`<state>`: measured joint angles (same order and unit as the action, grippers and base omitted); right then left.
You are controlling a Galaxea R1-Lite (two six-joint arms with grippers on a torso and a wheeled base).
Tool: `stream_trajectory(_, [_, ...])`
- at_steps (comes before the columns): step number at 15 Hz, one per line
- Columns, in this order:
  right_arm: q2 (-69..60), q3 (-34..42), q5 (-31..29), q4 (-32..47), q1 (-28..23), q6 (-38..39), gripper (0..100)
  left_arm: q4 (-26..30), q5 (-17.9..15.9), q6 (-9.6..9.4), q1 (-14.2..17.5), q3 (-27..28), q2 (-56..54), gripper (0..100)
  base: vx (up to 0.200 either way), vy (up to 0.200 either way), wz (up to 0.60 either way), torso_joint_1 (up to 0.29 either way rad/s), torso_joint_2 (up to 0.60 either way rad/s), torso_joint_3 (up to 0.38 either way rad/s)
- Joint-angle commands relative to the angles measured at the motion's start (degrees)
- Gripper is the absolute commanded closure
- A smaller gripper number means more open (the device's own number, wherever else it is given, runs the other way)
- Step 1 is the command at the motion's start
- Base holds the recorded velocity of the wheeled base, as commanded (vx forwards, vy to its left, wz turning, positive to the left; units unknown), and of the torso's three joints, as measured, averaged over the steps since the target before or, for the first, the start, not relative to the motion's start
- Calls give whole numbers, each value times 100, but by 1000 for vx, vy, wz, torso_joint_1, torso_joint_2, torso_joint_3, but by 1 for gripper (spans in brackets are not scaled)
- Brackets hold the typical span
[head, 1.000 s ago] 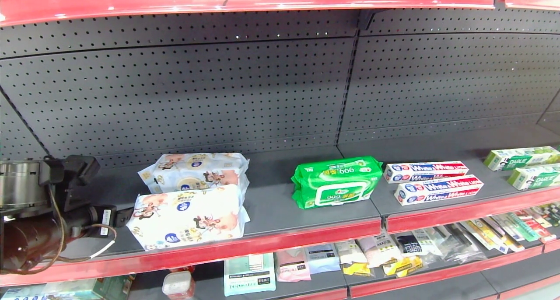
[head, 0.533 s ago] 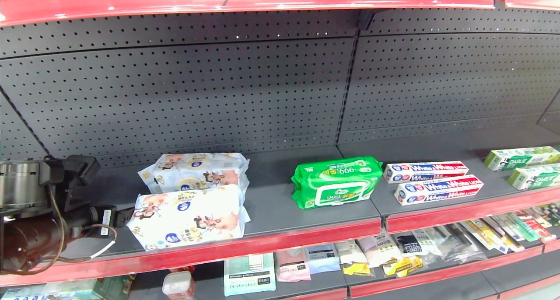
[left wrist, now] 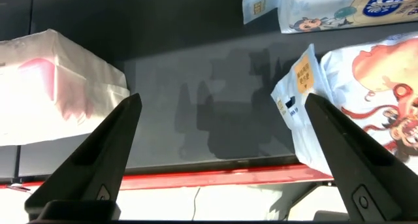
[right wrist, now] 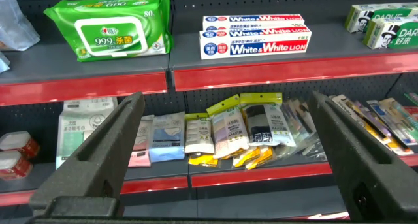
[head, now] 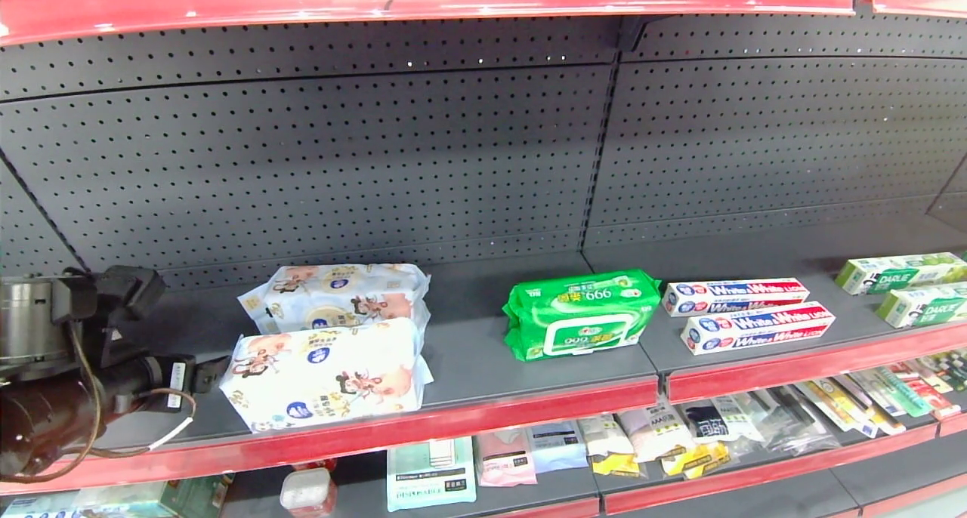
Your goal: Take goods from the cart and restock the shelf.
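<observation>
Right now the left tool [left wrist: 222, 100] hangs low over the dark grey metal shelf with the red front lip [head: 468, 352], its jaws spread wide and holding nothing. It sits over bare shelf floor between a soft white-and-pink pack [left wrist: 52, 87] and the front white cartoon-printed wipes pack [head: 325, 374], close beside the end of that pack. A second white cartoon-printed wipes pack [head: 336, 295] lies directly behind the front one, the two touching.

Further right on the same shelf lies a green flip-lid wipes pack [head: 580, 314], flat and apart from the white pair. Just beside it are two long white toothpaste boxes with blue and red print [head: 748, 312], one behind the other, and near the right end two green-and-white toothpaste boxes [head: 910, 288].

The right tool [right wrist: 226, 96] is also wide open and empty, held out in front of the shelving. The lower red-edged shelf [head: 755, 469] carries a row of small flat sachets and hanging packets [head: 642, 431], overlapping one another.
</observation>
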<state>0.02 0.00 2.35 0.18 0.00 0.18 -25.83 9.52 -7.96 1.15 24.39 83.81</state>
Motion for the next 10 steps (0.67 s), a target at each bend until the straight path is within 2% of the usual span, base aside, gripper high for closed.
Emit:
stream_trajectory(1, [6,0,2,-1,0,-1,0,140,-29,-21,167,-321,-937,0,0,0,0,0,0,0])
stream_trajectory(3, [-2,0,2,-1,0,-1,0,676,-64,-39,298,-638,-2202,0,0,0,0,0,0,0])
stream_trajectory(6, [6,0,2,-1,0,-1,0,1906,-117,-30,439,-638,-3890,0,0,0,0,0,0,0])
stream_trajectory(8, [6,0,2,-1,0,-1,0,2513,-460,-4,448,-875,-5226,0,0,0,0,0,0,0])
stream_trajectory(9, [-2,0,2,-1,0,-1,0,2680,-513,40,439,-1095,-5806,0,0,0,0,0,0,0])
stream_trajectory(10, [6,0,2,-1,0,-1,0,2838,-557,225,413,-1358,-6474,0,0,0,0,0,0,0])
